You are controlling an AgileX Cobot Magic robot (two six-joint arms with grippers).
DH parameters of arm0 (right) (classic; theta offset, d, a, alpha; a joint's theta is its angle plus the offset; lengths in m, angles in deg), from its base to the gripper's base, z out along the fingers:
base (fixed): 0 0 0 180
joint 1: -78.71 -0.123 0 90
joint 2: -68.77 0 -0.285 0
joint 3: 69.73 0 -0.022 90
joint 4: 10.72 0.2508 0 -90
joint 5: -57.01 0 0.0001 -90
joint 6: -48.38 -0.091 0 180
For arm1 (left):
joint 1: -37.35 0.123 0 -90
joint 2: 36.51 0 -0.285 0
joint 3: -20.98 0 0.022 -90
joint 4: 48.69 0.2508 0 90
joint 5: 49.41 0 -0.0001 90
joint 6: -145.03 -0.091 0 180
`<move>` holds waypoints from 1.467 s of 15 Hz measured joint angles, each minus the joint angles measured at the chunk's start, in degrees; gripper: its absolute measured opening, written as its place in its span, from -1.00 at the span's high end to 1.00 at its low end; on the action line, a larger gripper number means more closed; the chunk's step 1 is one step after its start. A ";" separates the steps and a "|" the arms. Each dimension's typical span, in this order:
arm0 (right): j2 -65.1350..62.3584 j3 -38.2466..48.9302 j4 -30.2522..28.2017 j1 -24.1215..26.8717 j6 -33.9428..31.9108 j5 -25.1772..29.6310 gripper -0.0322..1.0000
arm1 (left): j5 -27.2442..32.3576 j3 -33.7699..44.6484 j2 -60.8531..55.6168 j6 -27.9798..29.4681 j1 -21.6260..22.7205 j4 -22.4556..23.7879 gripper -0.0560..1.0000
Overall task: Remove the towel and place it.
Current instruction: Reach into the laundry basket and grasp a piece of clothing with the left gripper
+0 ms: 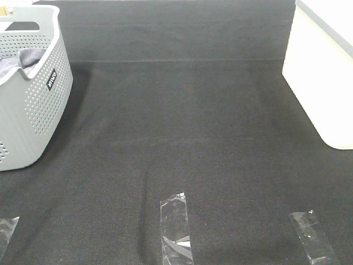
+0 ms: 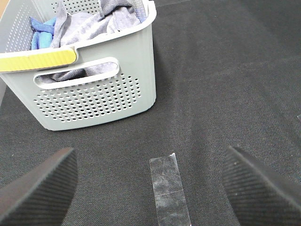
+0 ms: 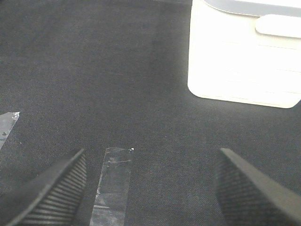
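Black ribbed fingers (image 2: pixel 42 188) of the left gripper (image 2: pixel 149 157) stand spread wide and hold nothing, well above the dark woven mat (image 2: pixel 225 84), with a transparent strip of tape (image 2: pixel 167 188) lying between them. Ahead of them, across a short stretch of mat, stands the grey perforated plastic basket (image 2: pixel 94 101). Its near wall, with the handle slot and a yellow grip (image 2: pixel 37 59) on the rim, faces the fingers.

Behind that wall, inside the basket, lies the towel (image 2: pixel 89 26), a grey-lavender microfibre cloth heaped up to rim height. A bright blue cloth (image 2: pixel 40 35) is tucked beside it in one corner. The towel is so bunched that its long axis cannot be told.

The right gripper (image 3: pixel 151 154) is likewise parted and empty, over its own tape mark. It faces a white plastic bin (image 3: pixel 244 70) and is well apart from the basket.

From above, the basket sits at the far left of the mat and the bin at the far right, so the left arm is clearly the nearer one. Its reach would likely have to go forward, rise over the near rim, then drop onto the grey heap while keeping off the blue cloth.
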 joint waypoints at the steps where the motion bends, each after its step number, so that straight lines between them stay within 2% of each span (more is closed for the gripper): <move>1: 0.00 0.00 0.00 0.00 0.00 0.00 -0.44 | 0.00 0.00 0.00 0.00 0.00 0.00 -0.62; 22: 0.00 0.00 0.00 0.00 0.00 0.00 -0.44 | 0.00 0.00 0.00 0.00 0.00 0.00 -0.62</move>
